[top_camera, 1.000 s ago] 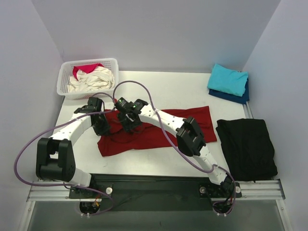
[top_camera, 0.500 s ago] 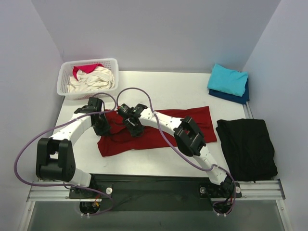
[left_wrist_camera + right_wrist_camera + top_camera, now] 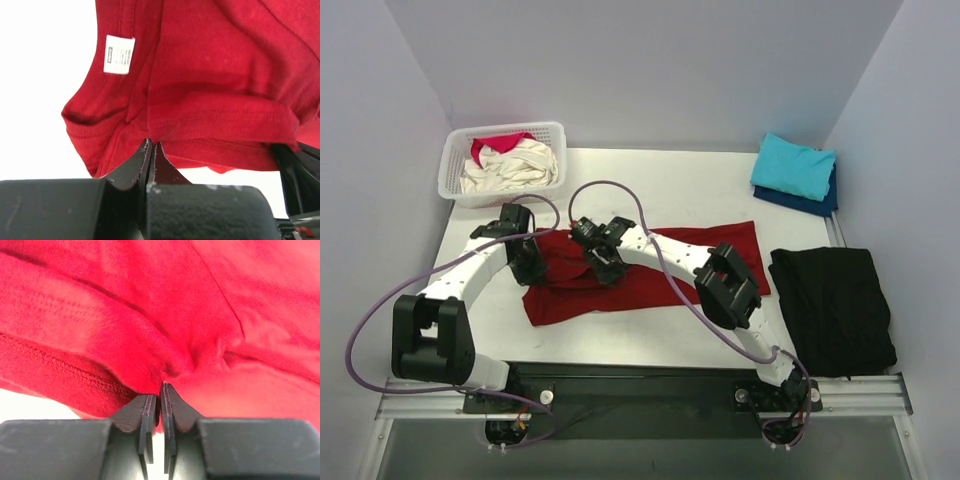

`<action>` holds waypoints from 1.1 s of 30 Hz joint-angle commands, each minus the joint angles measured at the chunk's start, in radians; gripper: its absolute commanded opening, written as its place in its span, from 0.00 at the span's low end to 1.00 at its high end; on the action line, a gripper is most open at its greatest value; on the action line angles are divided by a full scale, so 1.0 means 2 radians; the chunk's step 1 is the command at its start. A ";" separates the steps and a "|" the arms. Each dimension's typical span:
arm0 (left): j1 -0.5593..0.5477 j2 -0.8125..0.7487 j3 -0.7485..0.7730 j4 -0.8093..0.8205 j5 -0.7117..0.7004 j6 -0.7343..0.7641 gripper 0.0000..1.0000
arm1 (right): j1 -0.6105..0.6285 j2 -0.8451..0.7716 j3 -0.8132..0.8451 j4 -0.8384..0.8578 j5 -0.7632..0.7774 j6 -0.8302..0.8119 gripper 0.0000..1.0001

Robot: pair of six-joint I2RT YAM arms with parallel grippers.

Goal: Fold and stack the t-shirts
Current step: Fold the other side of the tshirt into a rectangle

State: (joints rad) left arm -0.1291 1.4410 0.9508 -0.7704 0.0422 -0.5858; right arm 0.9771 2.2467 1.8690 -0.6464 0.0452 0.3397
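- Top external: the dark red t-shirt (image 3: pixel 670 272) lies spread across the middle of the table (image 3: pixel 680 185). Its left part is now more bunched between the two grippers than half a second ago.
- The right gripper (image 3: pixel 604 268) has shifted slightly right and towards the near edge, and its elbow has swung right. The left gripper (image 3: pixel 528 264) sits about where it was, at the shirt's left edge.
- Bare table lies beyond the shirt. The white basket (image 3: pixel 453 165) at the far left corner holds the cream t-shirt (image 3: pixel 518 165) and the pink-red t-shirt (image 3: pixel 490 146).
- The turquoise t-shirt (image 3: pixel 794 164) is stacked on the navy blue t-shirt (image 3: pixel 802 204) at the far right. A black cloth (image 3: pixel 832 306) lies just beside the red shirt's right end.
- Left wrist: the left gripper (image 3: pixel 151 145) has its fingers pressed together on the dark red t-shirt's (image 3: pixel 215 70) hem. A white label (image 3: pixel 119 54) shows near the collar, with bare table (image 3: pixel 40 80) to the left.
- Right wrist: the right gripper (image 3: pixel 161 387) pinches a fold of the dark red t-shirt (image 3: pixel 210 305), jaws nearly touching.
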 commanded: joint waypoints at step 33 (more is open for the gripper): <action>0.004 -0.048 -0.065 -0.055 0.047 0.000 0.00 | 0.020 -0.037 -0.026 -0.014 0.000 0.008 0.23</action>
State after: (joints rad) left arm -0.1287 1.3632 0.8238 -0.8623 0.1181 -0.5850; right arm 1.0153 2.1639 1.7821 -0.6468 0.0448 0.3439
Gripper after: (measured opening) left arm 0.024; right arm 0.226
